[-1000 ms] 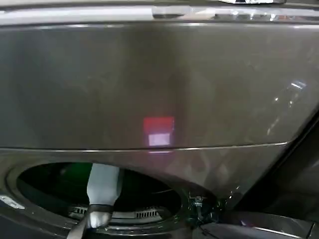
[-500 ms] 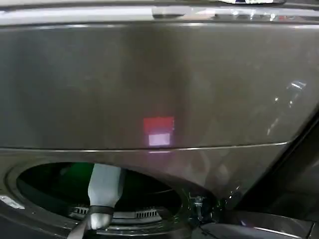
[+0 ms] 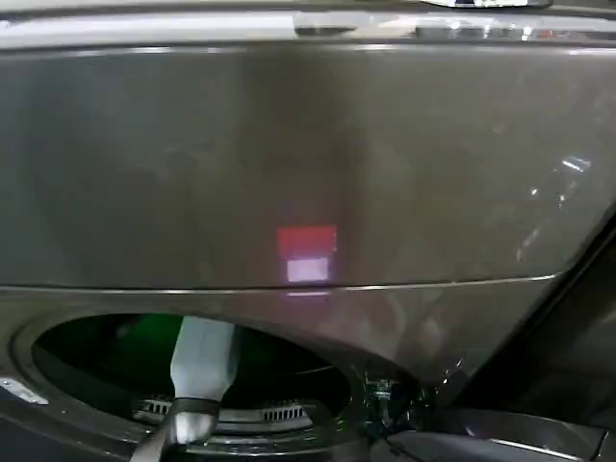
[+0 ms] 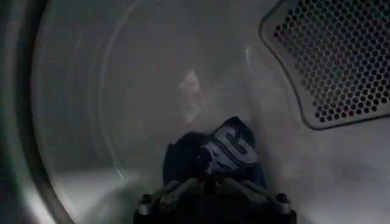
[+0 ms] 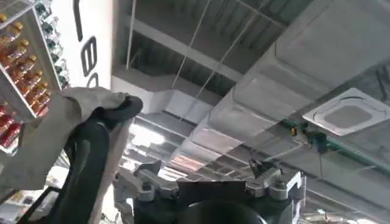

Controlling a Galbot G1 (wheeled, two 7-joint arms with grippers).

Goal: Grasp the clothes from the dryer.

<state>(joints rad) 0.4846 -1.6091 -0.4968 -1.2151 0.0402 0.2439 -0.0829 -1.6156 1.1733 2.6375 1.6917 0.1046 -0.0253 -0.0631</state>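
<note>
The dryer stands before me, a brown-grey front with a small red light. My left arm in its white sleeve reaches through the porthole at the lower left. Inside the silver drum, the clothes are a small navy bundle with pale lettering, lying at the drum's bottom. My left gripper is shut on the near edge of the bundle. My right gripper is parked outside, pointing up at the ceiling.
A perforated panel sits on the drum's back wall, beyond the bundle. The porthole's rim and vent slots lie just below the left arm. The open door's hinge is at the lower right. A shelf of bottles stands beside the right arm.
</note>
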